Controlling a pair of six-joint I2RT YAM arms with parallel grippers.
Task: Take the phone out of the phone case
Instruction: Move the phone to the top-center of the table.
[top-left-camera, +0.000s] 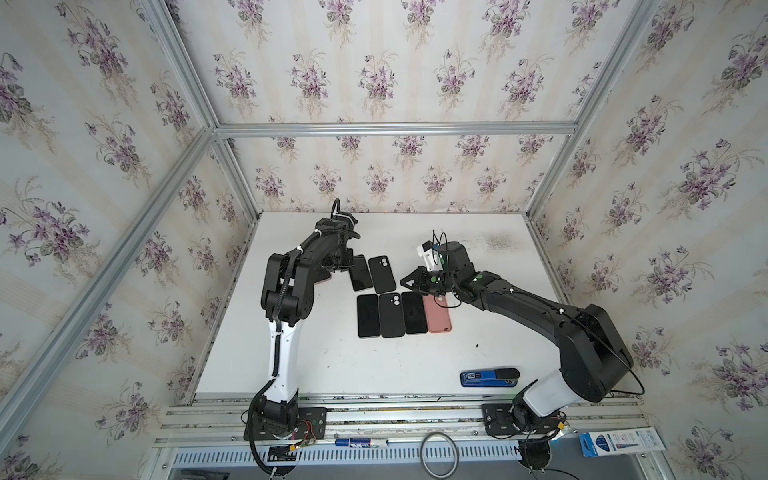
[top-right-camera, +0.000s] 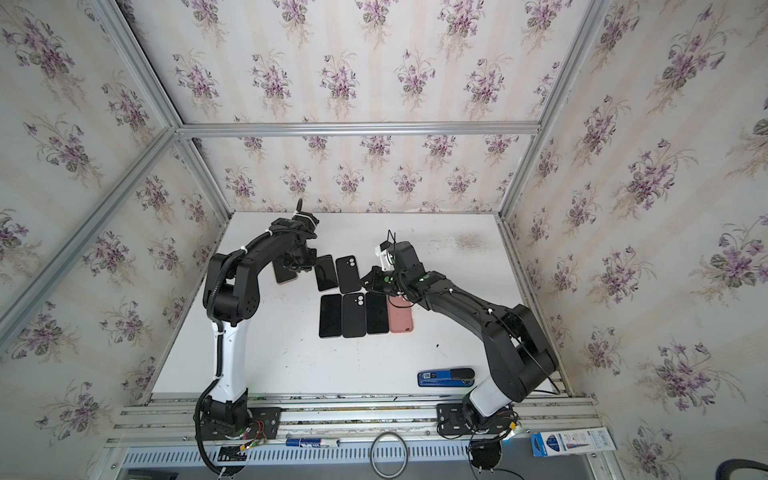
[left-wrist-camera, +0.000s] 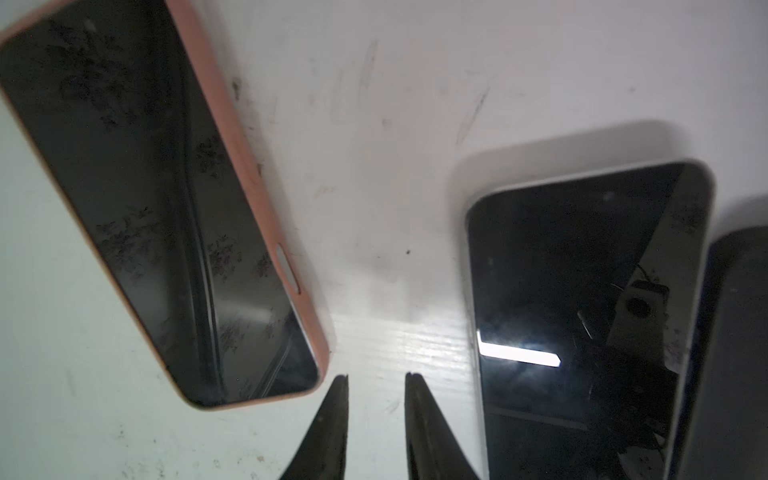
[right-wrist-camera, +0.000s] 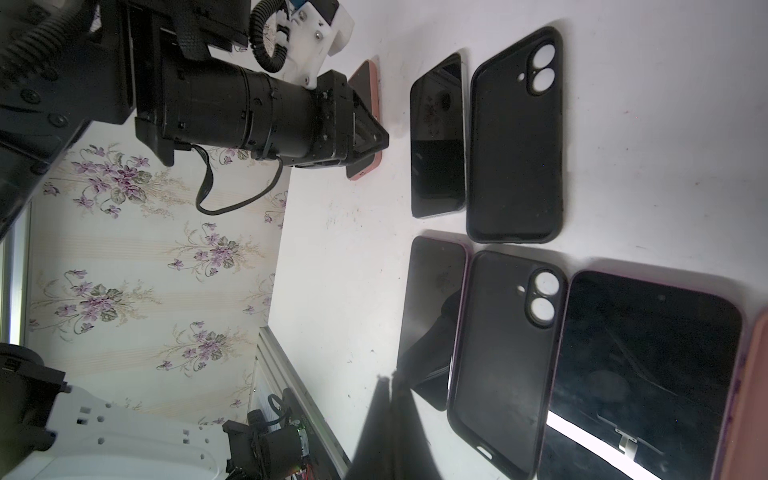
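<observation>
The phone (left-wrist-camera: 158, 208) lies screen up in a pink phone case (left-wrist-camera: 249, 166) near the table's left side. In both top views it is mostly hidden under my left arm, with only an end showing (top-right-camera: 286, 277). My left gripper (left-wrist-camera: 376, 376) hangs just off the cased phone's corner, over bare table. Its fingers stand a little apart, open, with nothing between them. My right gripper (right-wrist-camera: 390, 376) is shut and empty, hovering over the table (top-left-camera: 332, 365) near the row of phones, and it also shows in a top view (top-left-camera: 405, 282).
A bare phone (left-wrist-camera: 582, 311) and a black case (top-left-camera: 381, 274) lie right of the left gripper. Nearer the front is a row: phone (top-left-camera: 368, 316), black case (top-left-camera: 391, 315), phone (top-left-camera: 414, 312), pink case (top-left-camera: 437, 313). A blue stapler (top-left-camera: 489, 377) sits front right.
</observation>
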